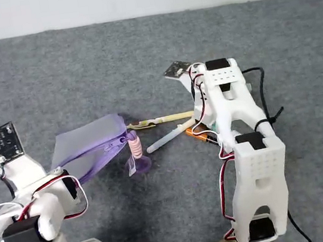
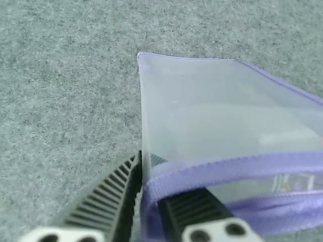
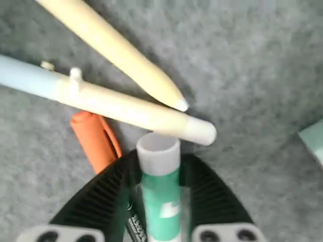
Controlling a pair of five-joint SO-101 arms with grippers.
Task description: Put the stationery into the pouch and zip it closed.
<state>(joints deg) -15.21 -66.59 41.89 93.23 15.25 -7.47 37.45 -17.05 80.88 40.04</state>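
- Over at the lower left of the high view, the left arm (image 1: 33, 217) stands on the grey carpeted table (image 1: 140, 52), its front end at the near corner of the pouch (image 1: 89, 144).
- Its wrist view shows the left gripper (image 2: 148, 169) pressed together on the pouch's (image 2: 212, 111) purple zipper band, with one ribbed black finger (image 2: 108, 194) on each side of the edge.
- The pouch is translucent purple and lies left of centre in the high view. Its zipper edge runs toward the middle of the frame.
- A pink charm (image 1: 134, 147) hangs at the zipper's end, just beside the tip of the yellow pen (image 1: 161, 120).
- The yellow pen lies near the frame centre, with a pale blue-and-cream pen (image 1: 170, 136) just below it and an orange pen (image 1: 196, 134) at that pen's right end.
- The right arm (image 1: 243, 145) fills the right of centre in the high view, bent over the pens.
- In its wrist view, the right gripper (image 3: 159, 159) pinches a green-and-white stick (image 3: 159, 201), its black fingers (image 3: 121, 186) pressed on both sides.
- The stick's pale grey end touches or nearly touches the blue-and-cream pen (image 3: 116, 103).
- The orange pen (image 3: 96, 141) lies just beside one finger, partly under the blue-and-cream pen.
- The yellow pen's (image 3: 111, 50) tip ends close to the blue-and-cream pen.
- All three pens lie outside the pouch, on the carpet.
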